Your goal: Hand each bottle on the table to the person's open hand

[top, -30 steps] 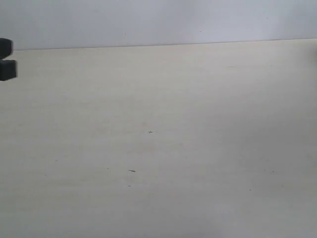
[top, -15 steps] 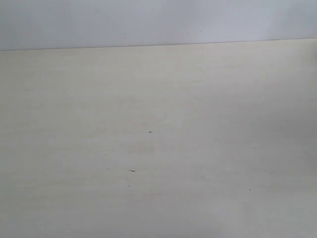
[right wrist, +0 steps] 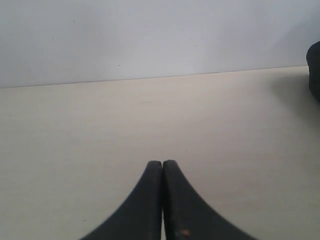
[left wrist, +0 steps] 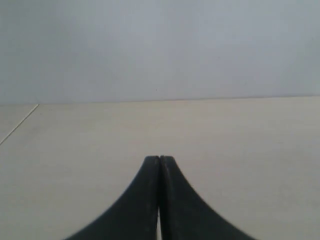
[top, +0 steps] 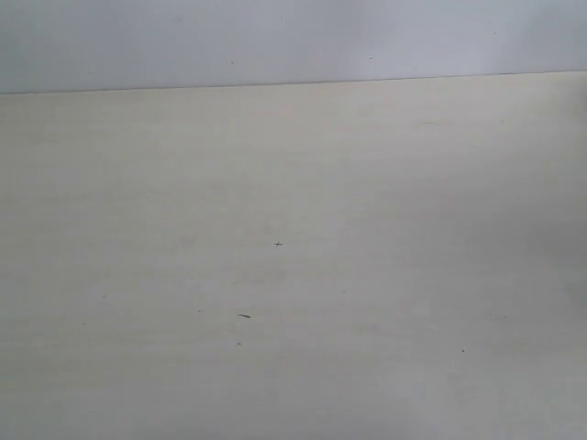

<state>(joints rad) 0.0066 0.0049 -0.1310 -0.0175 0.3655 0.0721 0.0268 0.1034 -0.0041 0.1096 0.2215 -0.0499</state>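
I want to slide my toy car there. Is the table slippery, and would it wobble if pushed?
Probably fairly slippery: the table looks flat and smooth, with only a few tiny specks. It would likely feel stiff when pushed, being broad and level, but its legs are out of view.

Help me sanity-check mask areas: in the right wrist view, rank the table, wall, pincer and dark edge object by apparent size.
1. table
2. wall
3. right pincer, shut; looks large only through nearness to the camera
4. dark object, mostly cut off by the frame
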